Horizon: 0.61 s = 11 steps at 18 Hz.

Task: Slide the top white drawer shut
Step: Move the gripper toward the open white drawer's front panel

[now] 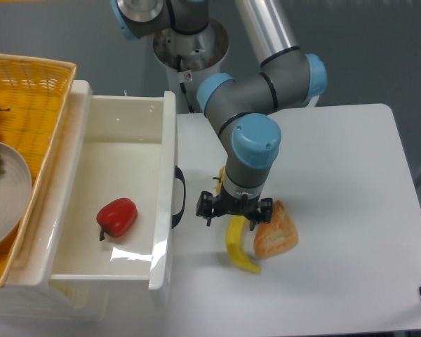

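The top white drawer (165, 140) is pulled out to the right, with its inside showing. A red bell pepper (117, 216) lies in it. Its curved black handle (179, 197) is on the front panel and faces the table. My gripper (236, 215) points down just right of the handle, apart from it. Its jaws are spread open and hold nothing. It is over the top end of a yellow banana (238, 247) that lies on the table.
A piece of toasted bread (276, 232) lies beside the banana on the white table (337, 168). A yellow wicker basket (35, 91) with a plate (7, 203) of fruit sits on the cabinet at the left. The arm's base (189, 42) stands behind the drawer.
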Each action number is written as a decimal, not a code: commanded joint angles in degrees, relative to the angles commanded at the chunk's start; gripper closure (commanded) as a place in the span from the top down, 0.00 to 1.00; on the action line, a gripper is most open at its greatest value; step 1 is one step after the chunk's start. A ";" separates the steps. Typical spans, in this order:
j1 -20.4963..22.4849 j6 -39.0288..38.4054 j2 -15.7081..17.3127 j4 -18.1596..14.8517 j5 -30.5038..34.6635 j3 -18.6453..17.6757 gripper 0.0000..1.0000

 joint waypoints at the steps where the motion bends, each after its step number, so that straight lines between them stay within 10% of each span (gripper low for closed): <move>1: -0.26 0.00 0.00 0.00 0.09 0.00 1.00; 11: -1.05 -0.09 0.53 -0.17 0.00 -0.09 1.00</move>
